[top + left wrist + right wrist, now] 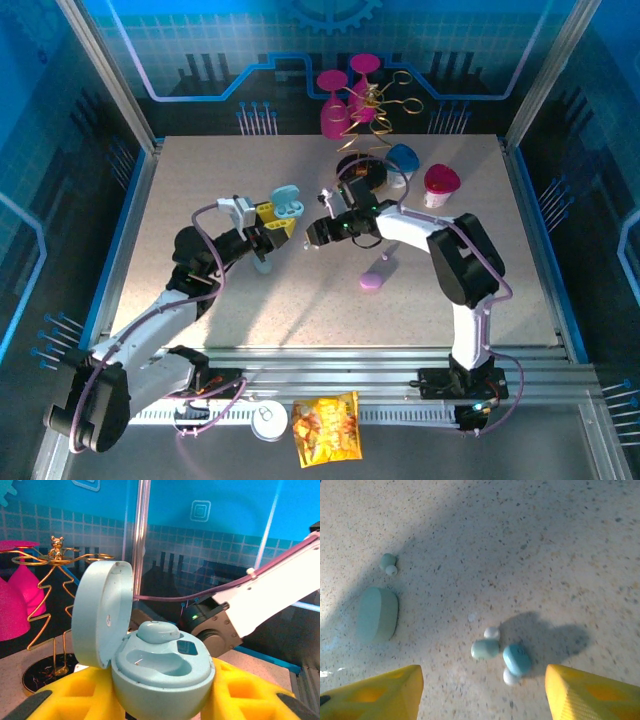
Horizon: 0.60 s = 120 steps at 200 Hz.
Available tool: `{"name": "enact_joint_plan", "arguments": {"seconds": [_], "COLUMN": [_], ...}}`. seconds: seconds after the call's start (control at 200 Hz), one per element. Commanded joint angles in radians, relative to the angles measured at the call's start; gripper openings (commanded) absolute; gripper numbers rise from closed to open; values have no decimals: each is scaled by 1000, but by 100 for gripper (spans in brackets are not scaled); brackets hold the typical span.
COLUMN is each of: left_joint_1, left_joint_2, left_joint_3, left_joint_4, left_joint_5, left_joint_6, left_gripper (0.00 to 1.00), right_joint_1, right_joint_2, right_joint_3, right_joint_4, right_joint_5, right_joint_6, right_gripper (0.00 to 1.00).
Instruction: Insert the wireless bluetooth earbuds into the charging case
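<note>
left hand [270, 222] is pinching the open case [165, 675], which looks lifted off the bench [545, 555]. lid [100, 615] is swung back at 9 o'clock in the left wrist view. seated bud [156, 630] sits in the far slot; near slot [157, 662] is empty.

right hand [482, 695] is spread, nothing between the fingers, looking down at the bench. in the top view it sits just beside the case, at the case's 3 o'clock.

in the right wrist view, pale bud [485, 649] and blue bud [517, 659] lie touching or nearly so at 6 o'clock, just above the gap between the fingers. lone bud [387, 561] is at 10 o'clock, well apart. shut case [377, 615] lies at 9 o'clock.

step, my read: half done, one bud in, picking the second.

next move calls for:
- picking the bud that matches the case. blue one looks closest in colour, can't confirm.
- dropping straight over it and closing on that bud alone. the pale one is right beside it and will get knocked or pinched too.
- carrying it to the near slot, right way round, while the left hand keeps the case level.
</note>
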Motion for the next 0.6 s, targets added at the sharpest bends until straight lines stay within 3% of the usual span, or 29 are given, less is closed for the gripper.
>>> {"name": "enact_joint_plan", "arguments": {"seconds": [0.0,0.195,0.595], "left_joint_1": [9,9,9], "left_joint_2": [-6,0,8], "left_joint_3": [8,10,10], "left_joint_4": [7,17,23], "left_joint_5": [-7,-1,6], "left_joint_6": [15,18,17], "left_gripper": [17,17,17], "right_joint_1": [-2,-1,3], "right_joint_2": [73,133,101], "right_joint_3": [74,100,16], "right_joint_4": [-46,-40,-7], "right_joint_5": [-74,-109,-155], "right_joint_6": [-21,0,-7], "right_gripper": [65,61,54]}}
